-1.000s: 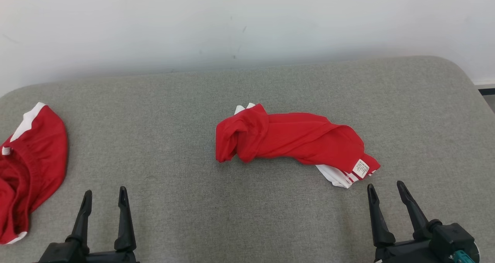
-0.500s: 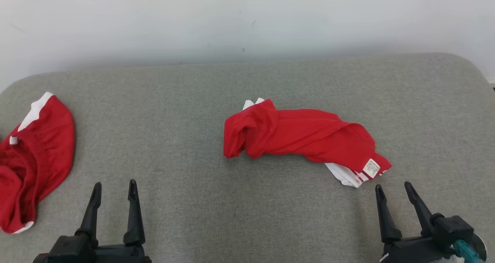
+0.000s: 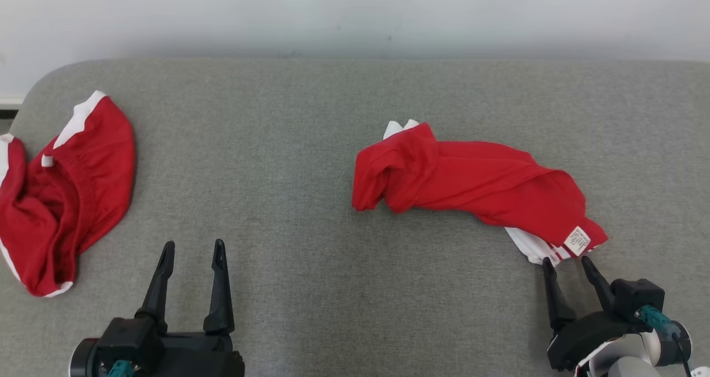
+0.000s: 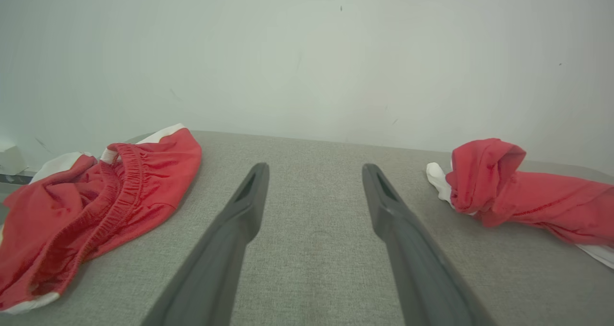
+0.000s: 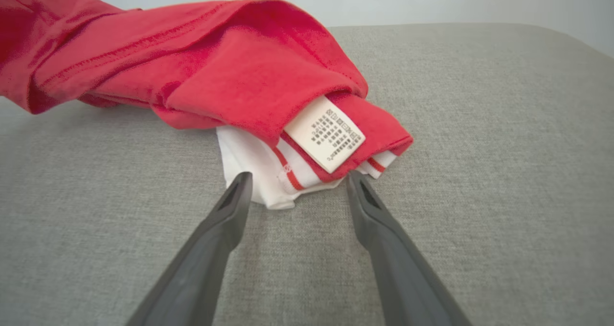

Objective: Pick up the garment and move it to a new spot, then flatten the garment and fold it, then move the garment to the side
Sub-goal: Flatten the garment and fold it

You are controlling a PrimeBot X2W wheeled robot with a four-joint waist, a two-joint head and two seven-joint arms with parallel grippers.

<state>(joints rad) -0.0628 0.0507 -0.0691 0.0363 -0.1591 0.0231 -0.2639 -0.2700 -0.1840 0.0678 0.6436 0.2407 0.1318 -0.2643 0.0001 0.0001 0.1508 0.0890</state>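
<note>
The garment (image 3: pixel 471 186) lies crumpled in a long red roll on the right half of the table (image 3: pixel 299 144), running from a bunched end near the middle down to a flatter end at the near right. At that near end a white part with red stripes (image 5: pixel 254 172) sticks out from under the red cloth, with a white label (image 5: pixel 324 134) lying on top; its print is too small to read. A small white tip also shows behind the bunched end.

The right pincer (image 3: pixel 566 260) stands wide and empty, its fingertips just short of the white striped hem. In the right wrist view the hem sits between the two tips, and whether they touch it cannot be told.

The left pincer (image 3: pixel 193 244) is also spread wide, holding nothing, over bare grey cloth at the near left, well apart from the garment. Open table lies between the two pincers and behind the garment up to the wall (image 3: pixel 355 11).

A second red garment (image 3: pixel 66 194) with white trim and an elastic waistband lies at the far left, near the table's rounded corner, partly cut off by the head view's left edge. The table's right edge is out of frame there.
</note>
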